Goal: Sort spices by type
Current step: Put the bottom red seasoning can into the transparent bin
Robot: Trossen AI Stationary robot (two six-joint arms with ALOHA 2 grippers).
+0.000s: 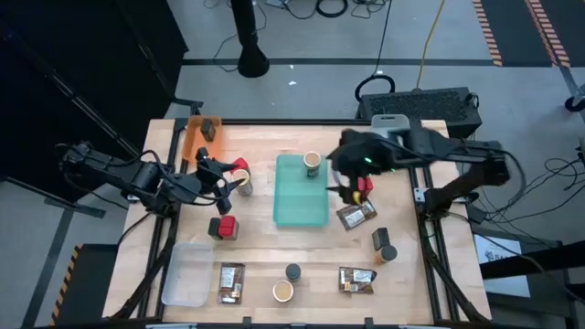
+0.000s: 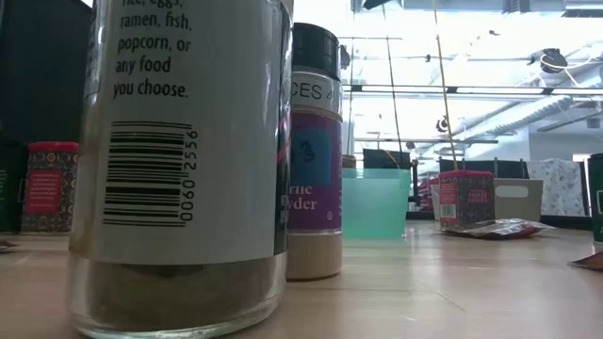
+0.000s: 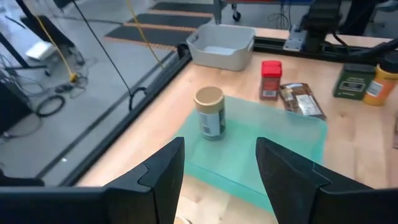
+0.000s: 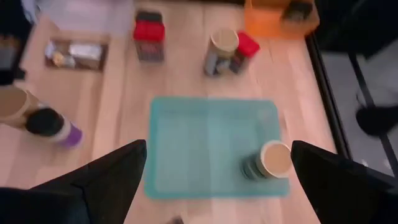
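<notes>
With fingers (image 3: pixel 163 174) of the left gripper (image 3: pixel 219 148) parted moderately and nothing between them, poised facing the teal tray (image 3: pixel 292 134), evidently lined up on the tan jar (image 3: pixel 209 112) standing in it. Likewise with fingers (image 4: pixel 106 177) of the right gripper (image 4: pixel 217 149) spread wide and empty, hovering above the same tray, looking down on that jar at the tray's corner; probably free to reach for a next container. Judged as an early stage of sorting: only one spice placed in the tray, presumably marking it as the place for tan jars. Left loose on the tabletop: a second tan jar (image 1: pixel 243 182) touching a red box (image 1: pixel 239 165) beside the left gripper, another red box (image 1: pixel 225 227), one more red box (image 1: pixel 366 185) under the right arm, three brown packets (image 1: pixel 356 216), and dark jars (image 1: pixel 380 238). Set at the table's far-left corner, an orange bin (image 1: pixel 192 142), seemingly reserved for another type.
</notes>
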